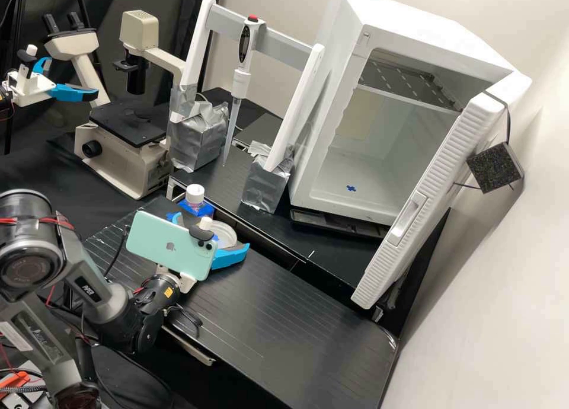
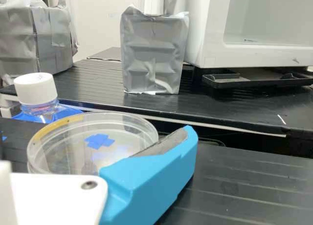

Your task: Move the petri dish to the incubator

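One clear petri dish (image 2: pixel 63 149) lies on the black bench (image 1: pixel 284 320) within the wide-spread claw (image 1: pixel 211 232).

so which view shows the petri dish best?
Wrist view: the petri dish is large there, with most of its clear rim and the blue tape visible, though one blue finger covers an edge. The high view has it small, partly hidden behind the phone.

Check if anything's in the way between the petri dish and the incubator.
Probably: the silver-wrapped stand foot sits near the direct line from petri dish to incubator, and the far bench's edge lies across it. The door is open.
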